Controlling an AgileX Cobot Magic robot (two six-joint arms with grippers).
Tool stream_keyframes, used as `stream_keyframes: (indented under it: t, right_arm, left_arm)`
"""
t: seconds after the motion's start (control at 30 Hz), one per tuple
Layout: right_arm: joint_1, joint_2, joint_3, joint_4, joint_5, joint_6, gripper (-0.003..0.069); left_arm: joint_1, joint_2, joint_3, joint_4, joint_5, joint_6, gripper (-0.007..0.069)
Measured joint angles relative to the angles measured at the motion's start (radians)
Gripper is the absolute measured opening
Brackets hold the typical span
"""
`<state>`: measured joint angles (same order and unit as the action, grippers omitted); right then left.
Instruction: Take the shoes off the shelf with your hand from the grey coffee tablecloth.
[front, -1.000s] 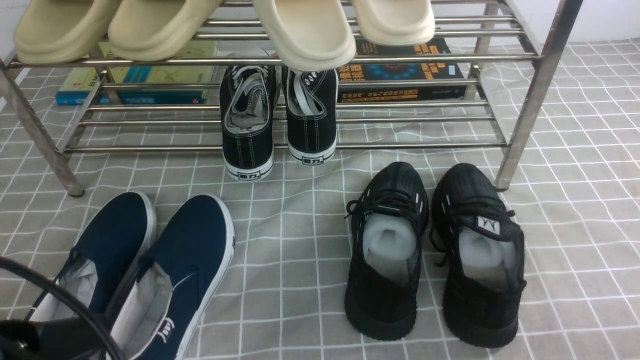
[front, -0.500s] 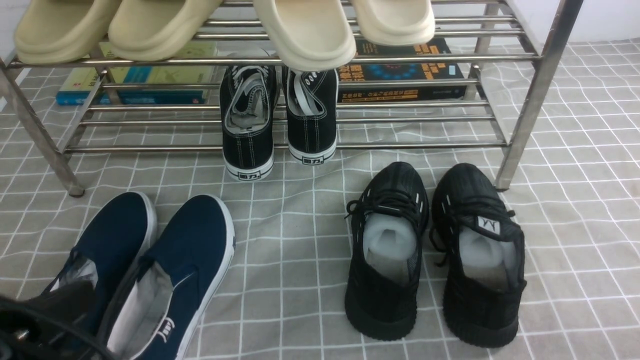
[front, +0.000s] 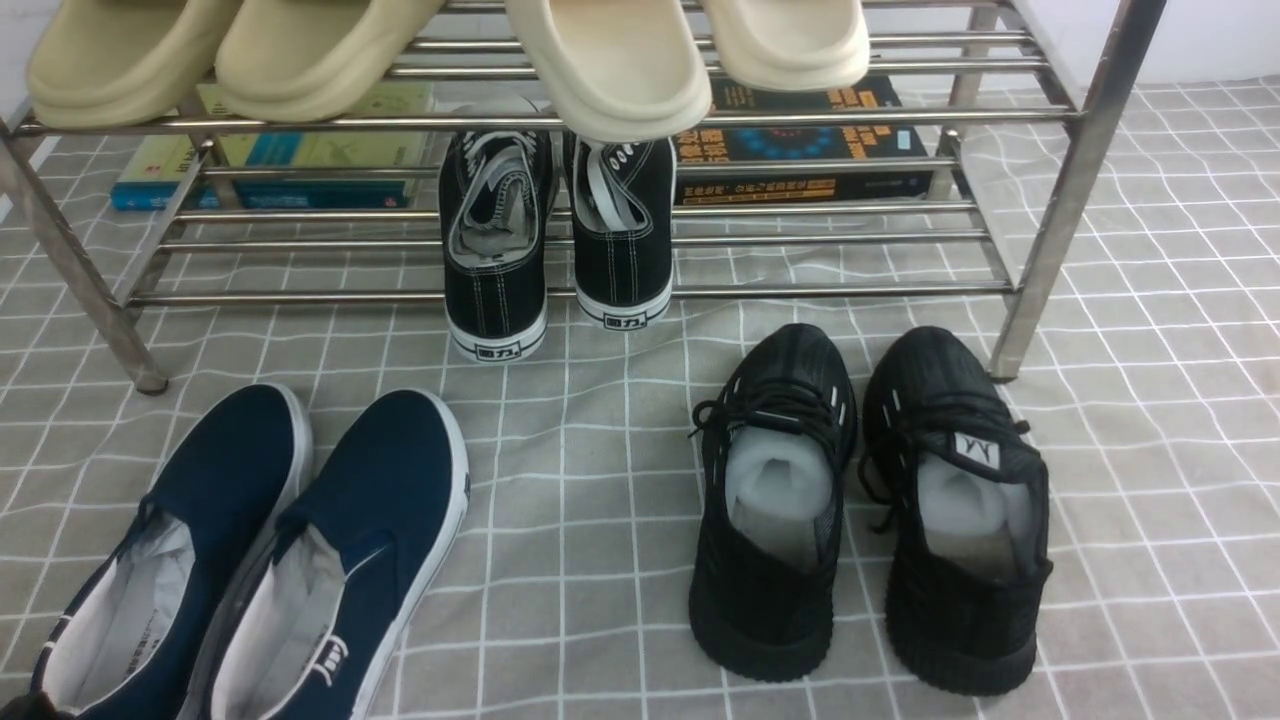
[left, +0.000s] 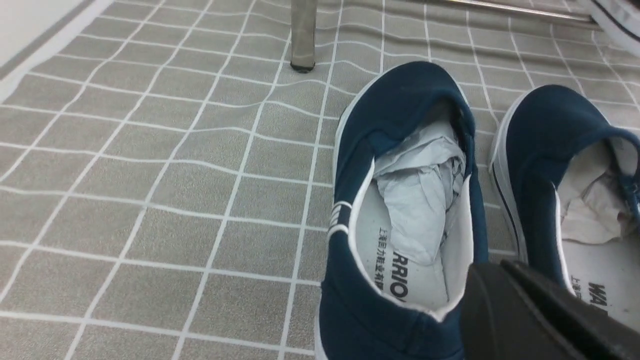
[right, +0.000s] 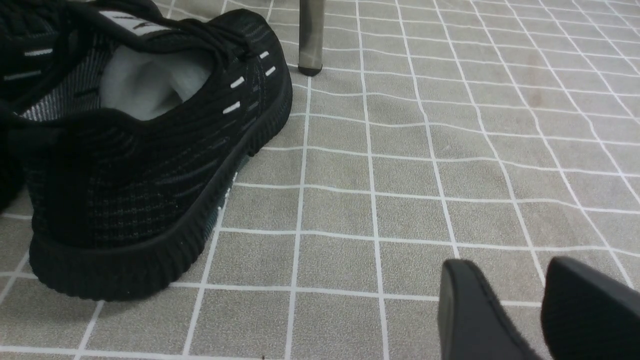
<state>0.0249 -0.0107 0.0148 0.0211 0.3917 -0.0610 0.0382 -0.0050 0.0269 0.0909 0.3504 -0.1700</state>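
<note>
We see the navy slip-on shoes (front: 270, 560) standing side by side on the grey coffee tablecloth (front: 580, 520), at its front left, toes toward the shelf (front: 560, 120) and off its rods; crumpled white paper fills the toe of each, and part of "WARRIOR" shows on the insoles in the left wrist view (left: 410, 210). The left tool (left: 540, 320) sits just behind the heels of the pair, its dark fingers appearing pressed together with nothing between them, though we only see part of it. To the right of the navy pair, well apart, stand the black knit running shoes (front: 870, 510), near the shelf's right front leg. The right tool (right: 535, 310) hangs low over bare cloth beside that pair, its two fingers parted by a narrow gap and holding nothing. On the lower tier rest black lace-up sneakers (front: 555, 240), heels hanging over the front rod, with books (front: 800, 140) behind them; beige slippers (front: 450, 50) lie on the upper tier.
</note>
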Motion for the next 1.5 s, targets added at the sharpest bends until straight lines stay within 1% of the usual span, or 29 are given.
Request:
stream_keyframes:
  t: [0.13, 1.5]
  right_arm:
    - [0.0, 0.0, 0.0, 0.0, 0.0, 0.0, 0.0239]
    - [0.0, 0.0, 0.0, 0.0, 0.0, 0.0, 0.0239]
  left_arm:
    - [0.0, -0.007, 0.0, 0.004, 0.018, -0.001, 0.0021]
    - [0.001, -0.008, 0.0, 0.006, 0.019, -0.001, 0.006]
